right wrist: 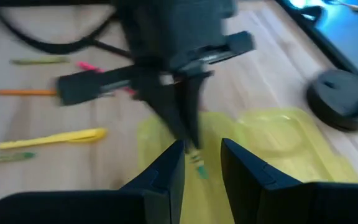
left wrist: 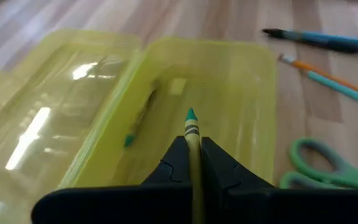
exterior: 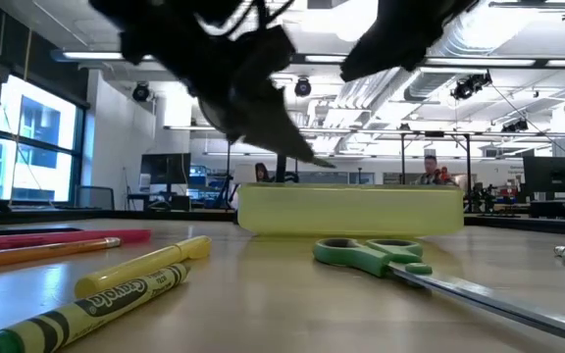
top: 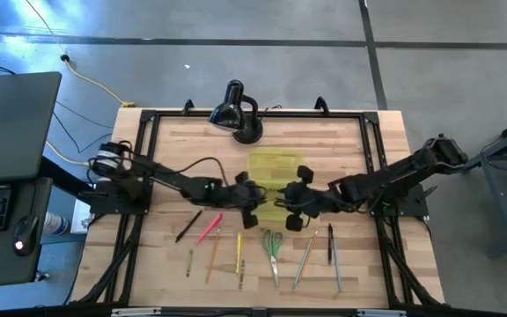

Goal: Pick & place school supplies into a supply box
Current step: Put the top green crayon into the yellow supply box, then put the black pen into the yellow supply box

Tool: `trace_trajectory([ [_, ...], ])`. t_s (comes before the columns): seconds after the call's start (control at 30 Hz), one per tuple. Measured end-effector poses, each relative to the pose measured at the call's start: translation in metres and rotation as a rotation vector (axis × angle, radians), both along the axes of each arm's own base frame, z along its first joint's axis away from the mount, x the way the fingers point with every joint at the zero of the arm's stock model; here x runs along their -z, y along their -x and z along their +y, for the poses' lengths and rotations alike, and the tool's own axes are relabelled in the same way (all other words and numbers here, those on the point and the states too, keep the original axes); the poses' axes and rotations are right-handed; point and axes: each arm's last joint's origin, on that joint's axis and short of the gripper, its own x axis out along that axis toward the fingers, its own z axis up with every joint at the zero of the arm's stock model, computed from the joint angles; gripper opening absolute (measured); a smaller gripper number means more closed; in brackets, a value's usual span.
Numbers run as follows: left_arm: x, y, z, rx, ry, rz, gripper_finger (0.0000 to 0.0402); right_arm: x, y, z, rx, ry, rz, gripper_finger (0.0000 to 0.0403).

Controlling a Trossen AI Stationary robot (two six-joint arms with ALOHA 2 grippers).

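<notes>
Two arms meet over the box, which lies open mid-table, lid flat beside the tray, just in front of the lamp. Box is thin clear plastic, light, likely to slide if bumped; best left alone, load from above. Left gripper hangs over the tray end nearest the scissors, fingers clamped on a green-tipped crayon, tip pointing down into the tray. One pencil-like item seems to lie in the tray already. Right gripper sits just beside the box on the other side, fingers apart, holding nothing. Scissors lie just in front of the box: stiff, heavier, take by the blades near the pivot. Loose pencils and crayon spread in front of the box: light, rigid, round, roll easily; pinch mid-shaft.
</notes>
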Motion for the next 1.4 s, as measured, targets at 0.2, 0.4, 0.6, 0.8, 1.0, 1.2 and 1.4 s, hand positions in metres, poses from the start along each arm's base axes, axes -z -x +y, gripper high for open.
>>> trace_trajectory([
  [0.2, 0.012, -0.024, -0.002, 0.048, 0.026, 0.03, 0.0036, 0.008, 0.015, -0.006, 0.23, 0.07, 0.067, 0.0083],
  [0.4, 0.033, -0.039, -0.002, 0.011, 0.056, 0.05, 0.0071, 0.015, 0.024, -0.008, 0.284, 0.019, 0.144, 0.0083],
  [0.6, 0.031, -0.04, -0.001, -0.005, 0.057, 0.049, 0.0094, 0.015, 0.023, -0.007, 0.274, 0.0, 0.145, 0.0083],
  [0.8, 0.026, -0.04, -0.001, 0.002, 0.034, 0.057, 0.0097, 0.015, 0.023, -0.007, 0.269, -0.007, 0.148, 0.0083],
  [1.0, -0.037, -0.035, 0.0, 0.062, -0.031, 0.115, 0.0098, 0.015, 0.023, -0.007, 0.271, -0.009, 0.147, 0.0083],
  [1.2, -0.093, -0.008, 0.007, -0.065, -0.145, 0.329, 0.0099, 0.015, 0.023, -0.007, 0.275, -0.028, 0.14, 0.0083],
  [1.4, -0.136, 0.055, 0.007, -0.394, -0.201, 0.462, 0.0099, 0.016, 0.023, -0.007, 0.285, -0.034, 0.141, 0.0083],
])
